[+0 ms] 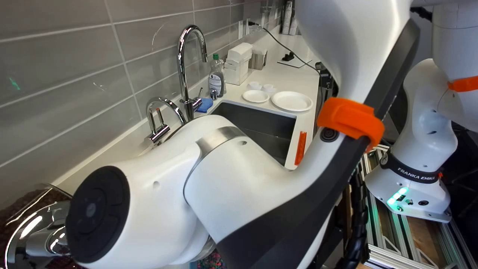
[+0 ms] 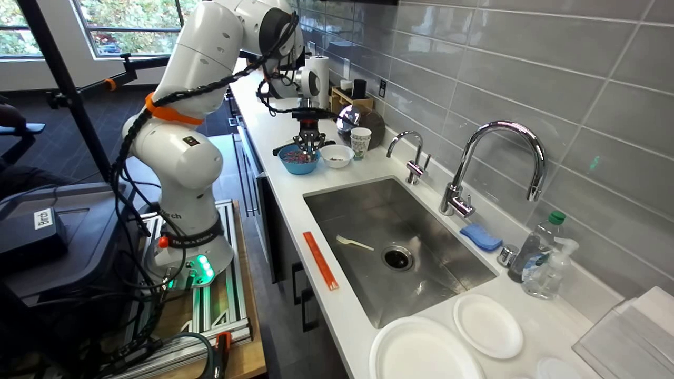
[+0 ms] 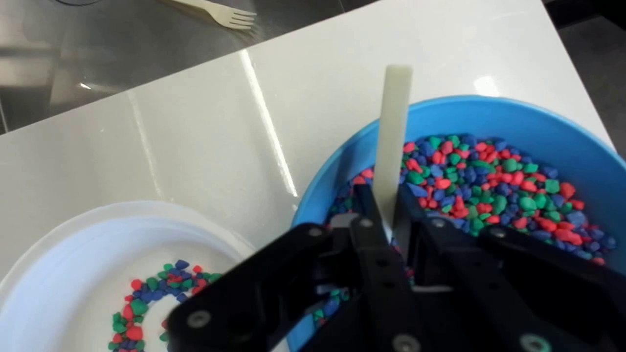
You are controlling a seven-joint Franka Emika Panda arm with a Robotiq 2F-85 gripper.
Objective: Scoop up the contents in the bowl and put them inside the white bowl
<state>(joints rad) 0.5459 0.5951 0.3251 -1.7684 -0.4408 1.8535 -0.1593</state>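
The blue bowl stands on the counter and holds a heap of multicoloured bits; the bowl also shows in an exterior view. The white bowl stands beside it with a smaller amount of bits on its bottom; it also shows in an exterior view. My gripper is over the blue bowl, shut on a pale utensil whose flat handle sticks up between the fingertips. The utensil's lower end is hidden by the fingers. The gripper points down in an exterior view.
A patterned cup stands right beside the white bowl. The sink holds a pale fork. Two faucets rise along the wall. A canister with a shiny metal lid stands near the arm. The blue bowl is near the counter's edge.
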